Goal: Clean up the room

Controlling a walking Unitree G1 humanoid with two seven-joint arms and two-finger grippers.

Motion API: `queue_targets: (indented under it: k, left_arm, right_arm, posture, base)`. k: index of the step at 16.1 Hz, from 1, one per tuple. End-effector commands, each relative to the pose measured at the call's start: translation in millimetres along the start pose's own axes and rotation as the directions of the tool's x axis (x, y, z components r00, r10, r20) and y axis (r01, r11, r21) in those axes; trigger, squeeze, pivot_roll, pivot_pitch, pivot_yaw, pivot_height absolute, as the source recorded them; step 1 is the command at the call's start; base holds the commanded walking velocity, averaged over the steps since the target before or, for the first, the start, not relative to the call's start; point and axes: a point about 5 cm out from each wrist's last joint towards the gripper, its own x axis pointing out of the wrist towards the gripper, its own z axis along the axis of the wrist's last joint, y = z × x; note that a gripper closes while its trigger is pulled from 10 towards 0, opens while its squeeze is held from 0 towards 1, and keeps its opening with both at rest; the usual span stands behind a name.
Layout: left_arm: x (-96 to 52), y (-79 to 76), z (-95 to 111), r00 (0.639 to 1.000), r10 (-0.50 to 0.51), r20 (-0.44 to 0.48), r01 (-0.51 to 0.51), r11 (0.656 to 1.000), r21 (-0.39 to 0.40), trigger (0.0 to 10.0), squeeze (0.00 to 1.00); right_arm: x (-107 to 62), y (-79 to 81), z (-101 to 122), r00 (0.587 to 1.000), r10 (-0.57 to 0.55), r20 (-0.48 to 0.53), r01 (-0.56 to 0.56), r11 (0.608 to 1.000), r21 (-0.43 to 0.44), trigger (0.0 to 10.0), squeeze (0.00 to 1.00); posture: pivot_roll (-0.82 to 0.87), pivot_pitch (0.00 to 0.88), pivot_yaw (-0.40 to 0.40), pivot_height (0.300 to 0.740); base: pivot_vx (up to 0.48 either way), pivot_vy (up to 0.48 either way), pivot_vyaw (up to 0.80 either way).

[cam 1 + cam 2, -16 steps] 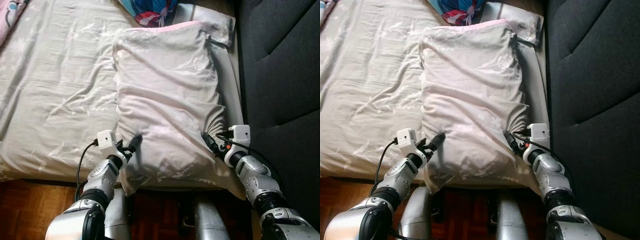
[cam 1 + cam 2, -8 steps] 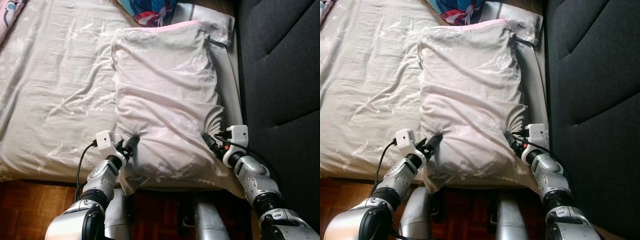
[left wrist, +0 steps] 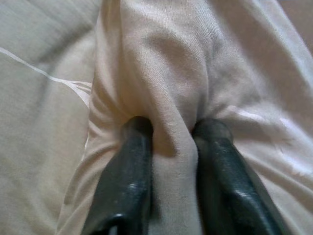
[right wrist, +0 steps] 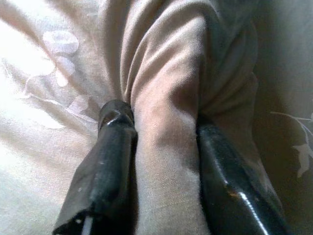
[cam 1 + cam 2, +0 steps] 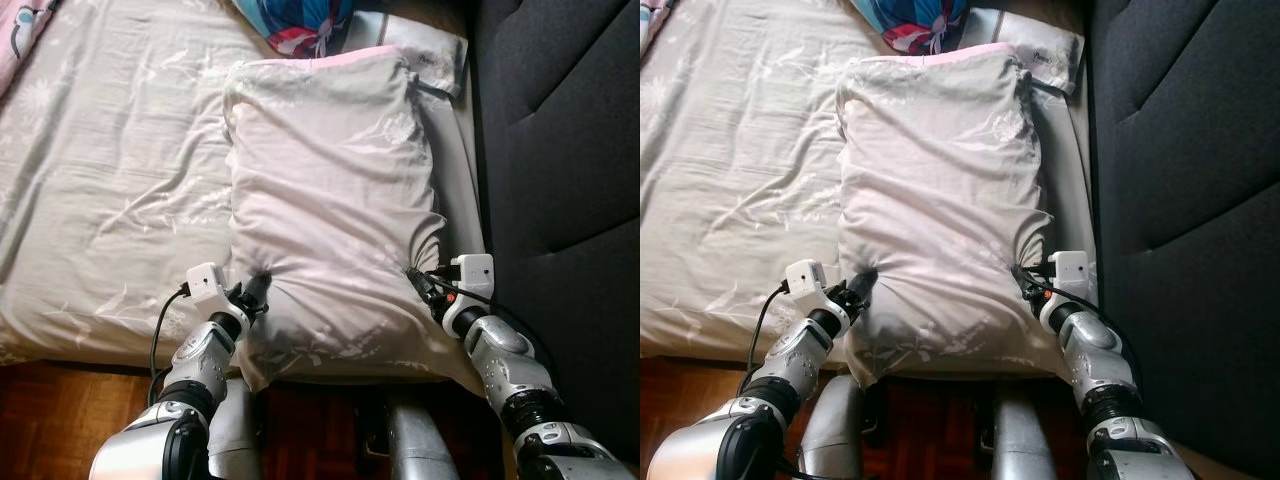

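Pinching folds of fabric, both sets of fingers are nearly closed on the large grey-beige floral-print cotton pillow [image 5: 330, 210]. In the left wrist view the left gripper [image 3: 171, 142] has its two black fingers [image 3: 128, 171] set either side of a raised ridge of pillowcase, with cloth filling the narrow gap. In the right wrist view the right gripper [image 4: 164, 127] holds a thicker roll of the same cloth between its fingers [image 4: 110, 152].

Compared with one second ago, the left gripper has barely moved and its fingers still sit buried in a dimple of fabric at about 7 o'clock on the pillow. The right gripper has stayed clamped at about 5 o'clock, shifted slightly inward. The pillow has barely moved.

The pillow lies lengthwise on the grey floral-print bed sheet [image 5: 110, 170], its far end pointing to 12 o'clock, its near end overhanging the mattress edge above the dark red wooden floor [image 5: 60, 410]. At 3 o'clock stands the dark grey padded headboard [image 5: 560, 130]; at 12 o'clock lies a blue-and-red patterned cloth bundle [image 5: 300, 20].

Judgement: a two-handed grip now appears complete, so the pillow is ready to be lifted or repositioned.
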Motion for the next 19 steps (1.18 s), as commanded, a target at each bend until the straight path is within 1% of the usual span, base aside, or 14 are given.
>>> queue_targets:
  k: [1, 5, 7, 9, 10, 11, 13, 17, 18, 19]
  left_arm:
    - [-8.7, 8.3, -14.5, 0.998, 0.037, -0.041, -0.038, 0.999, -0.003, 0.0, 0.00]
    - [-7.0, 7.6, -8.7, 0.999, 0.036, -0.017, -0.036, 0.999, 0.022, 0.0, 0.00]
    - [-6.0, 5.7, -6.9, 1.000, 0.024, -0.015, -0.024, 0.998, 0.061, 0.0, 0.00]
    - [-4.7, 4.9, -3.9, 1.000, 0.027, -0.003, -0.026, 0.997, 0.077, 0.0, 0.00]
    - [-2.5, 2.7, 1.0, 1.000, 0.025, 0.014, -0.026, 0.994, 0.106, 0.0, 0.00]
    - [-1.1, 0.9, 3.6, 1.000, 0.018, 0.023, -0.020, 0.993, 0.117, 0.0, 0.00]
    - [4.9, -7.3, 12.5, 0.999, -0.010, 0.049, 0.003, 0.990, 0.138, 0.0, 0.00]
    - [11.3, -15.8, 25.6, 0.995, -0.033, 0.094, 0.018, 0.987, 0.159, 0.0, 0.00]
    - [12.2, -17.1, 28.7, 0.993, -0.035, 0.108, 0.017, 0.987, 0.162, 0.0, 0.00]
    - [13.6, -20.0, 33.4, 0.990, -0.043, 0.134, 0.019, 0.985, 0.172, 0.0, 0.00]
  right_arm:
    - [-9.3, 1.5, -39.6, 0.990, -0.009, -0.143, 0.014, 0.999, 0.035, 0.0, 0.00]
    - [-7.7, 2.1, -37.6, 0.990, -0.018, -0.138, 0.021, 1.000, 0.022, 0.0, 0.00]
    - [-7.4, 2.6, -37.4, 0.991, -0.022, -0.133, 0.026, 0.999, 0.023, 0.0, 0.00]
    - [-6.9, 3.0, -37.1, 0.991, -0.026, -0.129, 0.029, 0.999, 0.024, 0.0, 0.00]
    - [-5.9, 4.1, -35.8, 0.992, -0.030, -0.119, 0.033, 0.999, 0.026, 0.0, 0.00]
    - [-5.1, 4.5, -34.2, 0.993, -0.033, -0.109, 0.036, 0.999, 0.027, 0.0, 0.00]
    - [-1.3, 6.2, -24.1, 0.997, -0.039, -0.065, 0.042, 0.998, 0.040, 0.0, 0.00]
    - [2.1, 7.0, -13.5, 0.998, -0.060, -0.015, 0.060, 0.997, 0.039, 0.0, 0.00]
    - [2.2, 4.5, -8.8, 0.996, -0.087, 0.010, 0.086, 0.996, 0.023, 0.0, 0.00]
    - [1.3, -0.6, -2.1, 0.990, -0.134, 0.037, 0.135, 0.990, -0.032, 0.0, 0.00]
  posture:
    - [-0.05, 0.443, -0.066, 0.659]
    - [-0.04, 0.445, -0.062, 0.659]
    - [-0.04, 0.445, -0.056, 0.659]
    - [-0.04, 0.447, -0.051, 0.659]
    - [-0.04, 0.450, -0.045, 0.659]
    - [-0.04, 0.450, -0.044, 0.659]
    - [-0.04, 0.453, -0.036, 0.659]
    - [-0.04, 0.456, -0.028, 0.659]
    - [-0.04, 0.459, -0.026, 0.659]
    - [-0.04, 0.461, -0.024, 0.659]
  base:
    - [0.000, 0.000, 0.00]
    - [0.000, 0.000, 0.00]
    - [0.000, 0.000, 0.00]
    - [0.000, 0.000, 0.00]
    - [0.000, 0.000, 0.00]
    - [0.000, 0.000, 0.00]
    - [0.000, 0.000, 0.00]
    - [0.000, 0.000, 0.00]
    - [0.000, 0.000, 0.00]
    - [0.000, 0.000, 0.00]
